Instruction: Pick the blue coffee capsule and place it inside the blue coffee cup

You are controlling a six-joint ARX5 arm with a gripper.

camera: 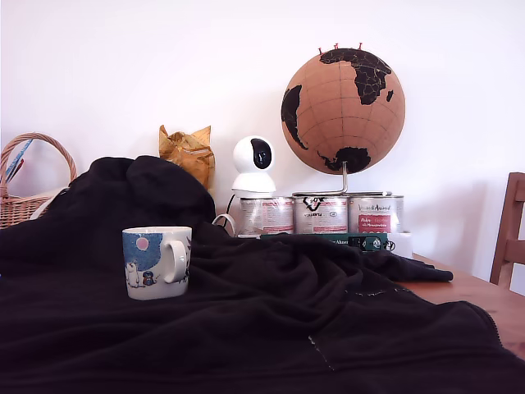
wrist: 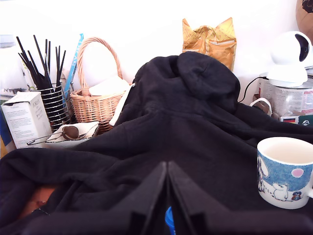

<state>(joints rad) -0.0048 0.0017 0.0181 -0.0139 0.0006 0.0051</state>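
Observation:
The blue coffee cup (camera: 156,263) is a short white mug with a blue cartoon picture. It stands upright on a black cloth (camera: 271,320) and appears empty in the wrist view (wrist: 285,171). In the wrist view my gripper (wrist: 167,169) has its two black fingers (wrist: 146,200) pressed close together. A small bit of the blue coffee capsule (wrist: 169,219) shows between them, near their base. The gripper hangs over the cloth, apart from the cup. The arm is out of the exterior view.
Behind the cloth stand three silver tin cans (camera: 320,215), a white camera (camera: 253,164), a cork globe (camera: 343,111) and a crumpled gold bag (camera: 189,152). A wicker basket (wrist: 95,100), a mesh holder of black sticks (wrist: 51,98) and a white box (wrist: 25,117) sit nearby. A wooden chair (camera: 509,238) stands at the exterior view's right.

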